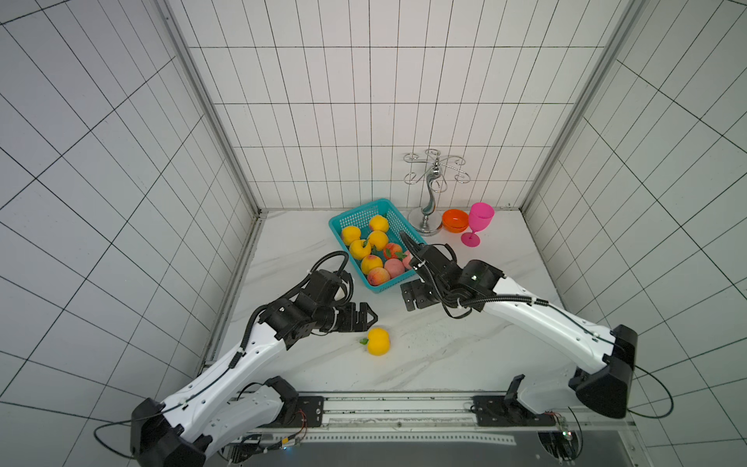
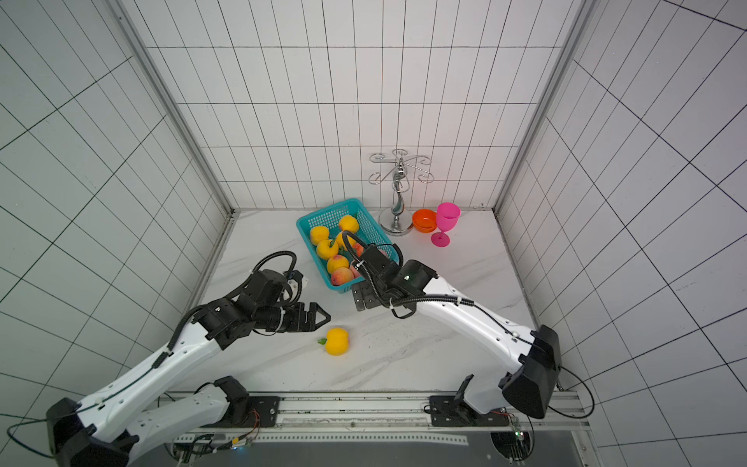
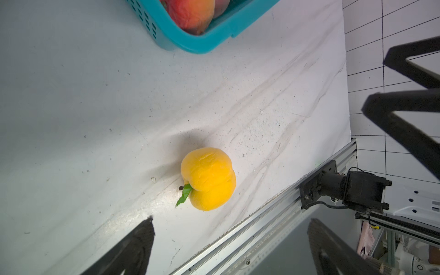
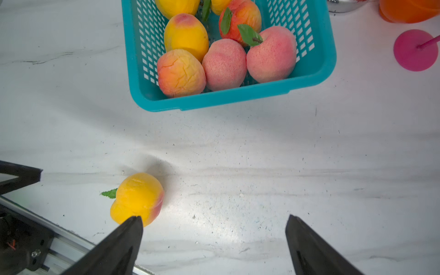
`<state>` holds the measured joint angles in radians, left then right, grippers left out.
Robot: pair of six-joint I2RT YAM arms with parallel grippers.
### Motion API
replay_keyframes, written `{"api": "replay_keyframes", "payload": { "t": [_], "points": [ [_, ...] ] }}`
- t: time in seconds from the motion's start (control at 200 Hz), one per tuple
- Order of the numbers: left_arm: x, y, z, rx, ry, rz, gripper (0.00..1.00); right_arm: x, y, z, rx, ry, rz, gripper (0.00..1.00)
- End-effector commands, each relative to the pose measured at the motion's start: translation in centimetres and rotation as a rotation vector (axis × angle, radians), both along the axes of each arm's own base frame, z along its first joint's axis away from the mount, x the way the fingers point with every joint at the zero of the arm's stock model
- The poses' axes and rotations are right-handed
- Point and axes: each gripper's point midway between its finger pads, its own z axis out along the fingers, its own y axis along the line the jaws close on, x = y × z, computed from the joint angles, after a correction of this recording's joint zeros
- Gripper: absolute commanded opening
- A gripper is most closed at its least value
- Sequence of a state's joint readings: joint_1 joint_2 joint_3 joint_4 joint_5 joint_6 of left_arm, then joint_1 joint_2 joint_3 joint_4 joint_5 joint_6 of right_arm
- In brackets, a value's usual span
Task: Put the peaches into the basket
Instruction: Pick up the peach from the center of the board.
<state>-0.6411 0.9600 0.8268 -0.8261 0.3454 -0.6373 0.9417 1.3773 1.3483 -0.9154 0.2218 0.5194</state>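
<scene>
While my left pincer (image 1: pixel 366 317) hangs spread beside the lone peach (image 1: pixel 378 341), on the surface (image 1: pixel 444 356) well short of the basket (image 1: pixel 335 226), ready to take it, the other peaches (image 1: pixel 378 239) sit in the basket; right pincer (image 4: pixel 214 217) spread, empty, by its near rim.

Both arms reach in from the near rail, elbows flared outward, forearms angling toward the middle. The left arm (image 1: pixel 250 347) stretches long, and the left gripper (image 1: pixel 366 317) points across toward the robot's right side. Its fingers (image 3: pixel 133 250) are spread wide, with nothing between them. The right arm (image 1: pixel 525 313) comes in from the opposite side with its wrist bent over, so the right gripper (image 1: pixel 416 297) tips downward. The right wrist view shows its fingers (image 4: pixel 119 245) parted wide as well, and empty. The two grippers are near each other, not touching. Black cable loops arch over both wrists.
</scene>
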Motion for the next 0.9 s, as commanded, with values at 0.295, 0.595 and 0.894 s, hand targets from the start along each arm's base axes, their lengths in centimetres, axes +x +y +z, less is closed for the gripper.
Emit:
{"api": "replay_keyframes", "payload": {
  "t": [0.295, 0.595, 0.894],
  "points": [
    [-1.3, 0.7, -2.2, -0.003, 0.055, 0.068, 0.98, -2.3, -2.6, -1.8, -0.044, -0.001, -0.077, 0.98],
    [-0.2, -0.8, -4.7, -0.022, 0.131, 0.101, 0.98, -2.3, -3.2, -2.5, -0.037, -0.026, -0.024, 0.99],
    [1.5, -2.3, -6.8, 0.024, 0.183, 0.134, 0.98, -3.6, -3.3, -1.9, 0.128, -0.045, 0.117, 0.99]
  ]
}}
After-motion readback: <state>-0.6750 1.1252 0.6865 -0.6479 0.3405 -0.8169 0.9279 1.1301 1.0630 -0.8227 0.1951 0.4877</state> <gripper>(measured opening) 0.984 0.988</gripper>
